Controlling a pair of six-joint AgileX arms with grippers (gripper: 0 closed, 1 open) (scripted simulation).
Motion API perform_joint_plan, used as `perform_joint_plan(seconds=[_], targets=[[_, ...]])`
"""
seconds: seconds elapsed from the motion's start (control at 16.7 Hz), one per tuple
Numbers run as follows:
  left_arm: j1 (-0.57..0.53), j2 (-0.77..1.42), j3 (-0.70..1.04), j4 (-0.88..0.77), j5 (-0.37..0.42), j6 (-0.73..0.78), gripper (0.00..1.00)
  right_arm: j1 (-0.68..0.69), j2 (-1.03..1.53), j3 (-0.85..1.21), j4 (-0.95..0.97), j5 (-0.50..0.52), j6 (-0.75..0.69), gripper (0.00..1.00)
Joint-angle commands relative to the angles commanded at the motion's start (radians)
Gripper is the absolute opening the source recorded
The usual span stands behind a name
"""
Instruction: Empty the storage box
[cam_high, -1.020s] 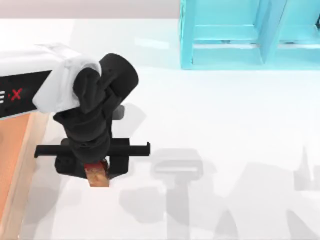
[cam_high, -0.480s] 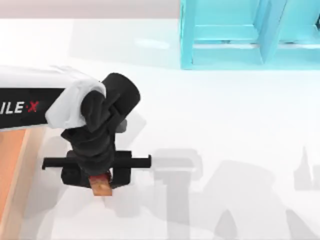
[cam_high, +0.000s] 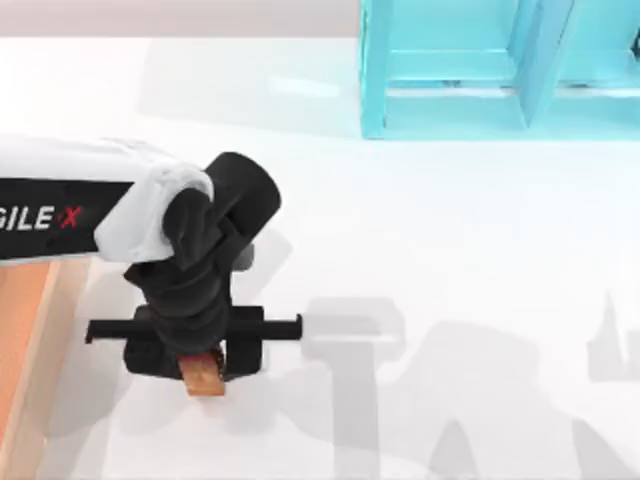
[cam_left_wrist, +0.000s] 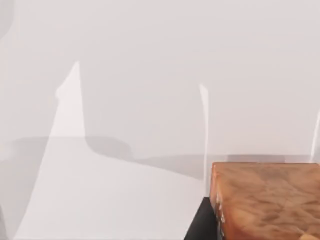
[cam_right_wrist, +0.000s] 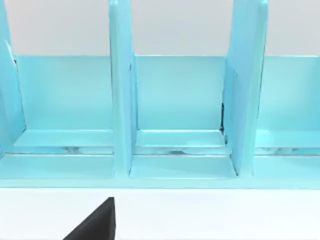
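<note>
Top: L gripper (cam_high: 204, 372) at table's 8 o'clock, clenched on a brown block (cam_high: 204, 376), just off the box (cam_high: 40, 330) rim at 9 o'clock; shelf (cam_high: 450, 100) at 1 o'clock.
L wrist: block (cam_left_wrist: 267, 200) over bare table (cam_left_wrist: 125, 100).
R wrist: faces shelf (cam_right_wrist: 180, 115), R fingers can't tell.
Step, imo: carrying block out of box. Next: lower, release clear of rim

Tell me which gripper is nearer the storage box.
Left. The left gripper, holding a small brown block, is just right of the storage box; the right gripper faces the turquoise shelf unit.
</note>
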Motion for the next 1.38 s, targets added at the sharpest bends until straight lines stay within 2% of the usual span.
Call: perform_joint_plan(seconds=[0.6, 1.2, 1.38], targets=[[0.000, 0.000, 0.000, 0.000, 0.000, 0.000, 0.98, 0.000, 0.000, 0.000, 0.000, 0.000, 0.000, 1.00], [0.000, -0.002, 0.003, -0.003, 0.000, 0.000, 1.00, 0.000, 0.000, 0.000, 0.000, 0.000, 0.000, 1.00], [-0.003, -0.021, 0.051, -0.068, -0.001, -0.003, 1.00, 0.000, 0.000, 0.000, 0.000, 0.000, 0.000, 1.00]])
